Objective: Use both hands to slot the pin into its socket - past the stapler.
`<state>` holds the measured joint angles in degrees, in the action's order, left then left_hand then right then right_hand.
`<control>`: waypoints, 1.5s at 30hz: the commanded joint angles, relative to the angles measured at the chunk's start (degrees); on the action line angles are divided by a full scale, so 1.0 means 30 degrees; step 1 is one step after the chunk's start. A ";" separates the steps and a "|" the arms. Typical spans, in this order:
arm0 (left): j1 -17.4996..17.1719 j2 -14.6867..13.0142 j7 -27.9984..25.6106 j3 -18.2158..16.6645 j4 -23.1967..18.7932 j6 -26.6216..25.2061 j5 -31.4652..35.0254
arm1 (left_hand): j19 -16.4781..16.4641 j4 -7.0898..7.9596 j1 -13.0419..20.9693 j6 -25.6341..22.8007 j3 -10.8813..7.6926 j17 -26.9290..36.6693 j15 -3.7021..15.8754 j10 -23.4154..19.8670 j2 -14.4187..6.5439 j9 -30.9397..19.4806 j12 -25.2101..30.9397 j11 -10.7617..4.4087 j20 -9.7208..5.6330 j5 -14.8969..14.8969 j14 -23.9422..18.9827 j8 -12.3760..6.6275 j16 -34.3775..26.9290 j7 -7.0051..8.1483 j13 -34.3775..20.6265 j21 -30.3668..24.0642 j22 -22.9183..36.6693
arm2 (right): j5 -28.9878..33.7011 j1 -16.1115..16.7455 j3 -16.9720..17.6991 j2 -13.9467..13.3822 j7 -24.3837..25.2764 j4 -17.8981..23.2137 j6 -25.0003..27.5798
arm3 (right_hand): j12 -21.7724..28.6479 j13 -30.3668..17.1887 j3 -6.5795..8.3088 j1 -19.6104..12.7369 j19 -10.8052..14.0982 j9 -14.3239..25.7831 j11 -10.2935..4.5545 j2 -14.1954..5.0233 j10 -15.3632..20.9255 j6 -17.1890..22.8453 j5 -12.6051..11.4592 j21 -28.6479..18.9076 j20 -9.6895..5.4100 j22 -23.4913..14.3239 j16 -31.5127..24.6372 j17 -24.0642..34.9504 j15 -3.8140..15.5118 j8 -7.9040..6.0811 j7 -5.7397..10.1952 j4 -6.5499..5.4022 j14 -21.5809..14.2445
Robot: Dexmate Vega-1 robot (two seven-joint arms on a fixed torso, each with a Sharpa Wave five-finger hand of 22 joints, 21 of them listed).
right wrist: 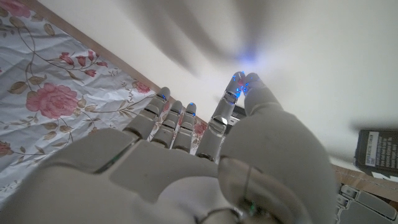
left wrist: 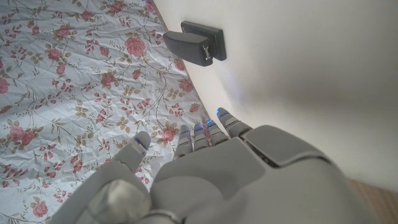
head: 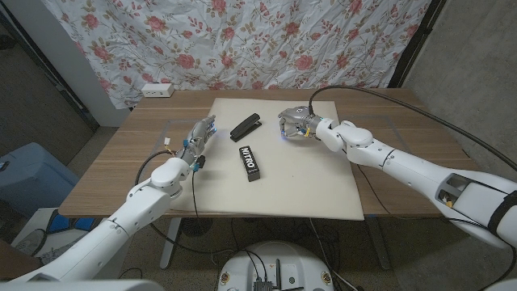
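Left hand (head: 199,137): at the left edge of the white mat (head: 323,202), fingers stretched forward and a little apart, nothing held; same hand in the left wrist view (left wrist: 211,174), fingers straight and close to each other, tips lit blue.
Left arm: reaching in from the bottom left corner, forearm low over the wooden table (head: 121,162).
Right hand (head: 297,125): above the far right part of the mat, fingers curled downward; in the right wrist view (right wrist: 205,155) thumb and one finger meeting at the tips with a blue glow; impossible to tell if something small is pinched there.
Right arm: long, stretched from the bottom right corner toward the middle of the table.
Pin and socket: not possible to identify in any view.
Stapler (head: 245,127): one, dark, on the far part of the mat, between both hands; visible also past the left fingers (left wrist: 196,42).
Black box (head: 250,162): one, with white lettering, lying nearer than the stapler, middle of the mat; corner seen too (right wrist: 378,148).
Mat: one.
Power strip (head: 157,90): one, white, far left corner of the table.
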<state>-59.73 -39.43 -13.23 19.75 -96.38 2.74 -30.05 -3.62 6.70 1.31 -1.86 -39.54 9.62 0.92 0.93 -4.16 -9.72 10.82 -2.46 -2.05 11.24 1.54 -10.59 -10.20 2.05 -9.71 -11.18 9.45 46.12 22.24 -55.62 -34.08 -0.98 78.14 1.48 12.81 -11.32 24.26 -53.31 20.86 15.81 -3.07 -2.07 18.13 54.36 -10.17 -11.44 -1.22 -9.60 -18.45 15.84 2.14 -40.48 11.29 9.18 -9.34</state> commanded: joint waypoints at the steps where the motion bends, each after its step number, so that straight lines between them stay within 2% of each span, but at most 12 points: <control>1: 0.0113 -0.1510 -0.0261 0.0239 -0.1944 -0.1433 0.1523 | -0.0099 -0.0008 -0.0025 -0.0217 -0.0215 0.0039 0.0108 -0.0006 -0.1524 -0.0091 0.0006 -0.0180 -0.0531 -0.0009 0.0059 0.0017 0.0032 -0.0049 -0.0049 0.0071 0.0103 | -0.1423 0.0612 0.0765 -0.0059 0.0906 0.0202 0.0000 | 0.0013 -0.0057 -0.0089 -0.0042 0.0230 0.0096 0.0029 -0.0106 0.0139 0.0334 -0.0043 0.0040 -0.0006 -0.0063 -0.0143 0.0098 0.0661 -0.0083 0.0166 -0.0025 -0.0193; 12: 0.0733 -0.2197 -0.0236 0.0760 -0.2832 -0.2214 0.3391 | -0.0115 -0.0077 0.0029 -0.0529 -0.0280 0.0020 0.0190 -0.0217 -0.1546 -0.0088 0.0063 -0.0301 -0.0589 -0.0003 -0.0024 -0.0067 0.0015 0.0044 -0.0046 0.0072 0.0099 | -0.2166 0.1035 0.1216 -0.0141 0.1423 0.0453 0.0304 | 0.0033 -0.0054 -0.0143 -0.0070 0.0297 -0.0029 0.0042 -0.0114 0.0328 0.0344 -0.0058 0.0032 -0.0022 -0.0062 -0.0174 0.0102 0.0699 -0.0012 0.0082 0.0007 -0.0277; 20: 0.0900 -0.2041 -0.1022 0.1232 -0.3136 -0.2126 0.5236 | -0.0066 -0.0101 0.0044 -0.0816 -0.0329 0.0020 0.0341 -0.0507 -0.1562 -0.0087 0.0135 -0.0356 -0.0781 0.0000 -0.0096 -0.0118 0.0009 0.0052 -0.0045 0.0098 0.0097 | -0.2899 0.1277 0.1547 -0.0076 0.2147 0.0208 0.0087 | 0.0035 -0.0053 -0.0177 -0.0091 0.0357 -0.0078 0.0036 -0.0115 0.0423 0.0360 -0.0067 0.0022 -0.0021 -0.0061 -0.0208 0.0103 0.0711 0.0012 0.0104 0.0026 -0.0367; 24: 0.1252 -0.2402 -0.0880 0.1658 -0.3759 -0.3012 0.6371 | -0.0011 -0.0102 0.0045 -0.0894 -0.0351 0.0021 0.0452 -0.0557 -0.1574 -0.0085 0.0130 -0.0397 -0.0926 0.0001 -0.0119 -0.0115 0.0009 0.0099 -0.0044 0.0119 0.0096 | -0.3024 0.1311 0.1572 -0.0097 0.2434 0.0098 -0.0062 | 0.0045 -0.0054 -0.0195 -0.0094 0.0366 -0.0116 0.0019 -0.0118 0.0490 0.0354 -0.0071 0.0025 -0.0017 -0.0061 -0.0200 0.0105 0.0729 0.0036 0.0079 0.0028 -0.0351; 31: 0.1534 -0.1976 -0.0733 0.2001 -0.3815 -0.3054 0.6924 | 0.0124 -0.0101 0.0042 -0.1221 -0.0396 0.0028 0.0548 -0.0813 -0.1594 -0.0083 0.0172 -0.0526 -0.1068 -0.0001 -0.0167 -0.0168 0.0000 0.0158 -0.0043 0.0157 0.0094 | -0.3991 0.1548 0.1954 -0.0077 0.3014 -0.0215 -0.0756 | 0.0035 -0.0055 -0.0221 -0.0101 0.0463 -0.0176 0.0007 -0.0134 0.0533 0.0362 -0.0081 -0.0003 0.0036 -0.0062 -0.0206 0.0108 0.0698 0.0069 0.0058 0.0028 -0.0367; 37: 0.2393 -0.2275 0.0166 0.2790 -0.4392 -0.4332 0.8129 | 0.0338 -0.0088 0.0038 -0.1407 -0.0427 0.0033 0.0592 -0.0994 -0.1619 -0.0081 0.0200 -0.0525 -0.1248 -0.0003 -0.0173 -0.0185 0.0006 0.0162 -0.0040 0.0220 0.0099 | -0.4785 0.1796 0.2343 -0.0113 0.3540 -0.0387 -0.1330 | 0.0037 -0.0055 -0.0244 -0.0122 0.0501 -0.0184 0.0017 -0.0127 0.0600 0.0431 -0.0088 -0.0006 0.0069 -0.0064 -0.0211 0.0107 0.0640 0.0046 0.0025 0.0045 -0.0384; 45: 0.3274 -0.2537 0.1237 0.3524 -0.4733 -0.5087 0.9305 | 0.1003 0.0132 -0.0153 -0.1677 -0.0332 0.0096 0.0728 -0.1172 -0.1555 -0.0075 0.0177 -0.0592 -0.1465 -0.0040 -0.0137 -0.0172 -0.0011 0.0233 -0.0029 0.0360 0.0115 | -0.4996 0.1909 0.2518 -0.0223 0.3932 -0.0466 -0.1493 | 0.0041 -0.0055 -0.0272 -0.0145 0.0510 -0.0193 0.0021 -0.0126 0.0695 0.0420 -0.0096 0.0005 0.0079 -0.0065 -0.0200 0.0109 0.0654 0.0056 0.0032 0.0057 -0.0363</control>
<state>-53.99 -45.98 -13.16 26.67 -108.35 -9.01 -7.06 -1.30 6.71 1.31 -6.39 -40.51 9.73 1.44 -2.15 -4.16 -9.72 11.04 -4.08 -1.88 11.24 1.02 -10.82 -10.20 2.66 -9.66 -10.28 9.45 33.75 27.29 -49.10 -34.42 8.29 77.30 -1.10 12.81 -11.32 23.62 -53.31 21.80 15.01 -3.08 -2.04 19.56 55.09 -10.15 -11.48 -0.92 -9.61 -18.79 16.09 2.04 -39.89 10.98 9.33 -10.06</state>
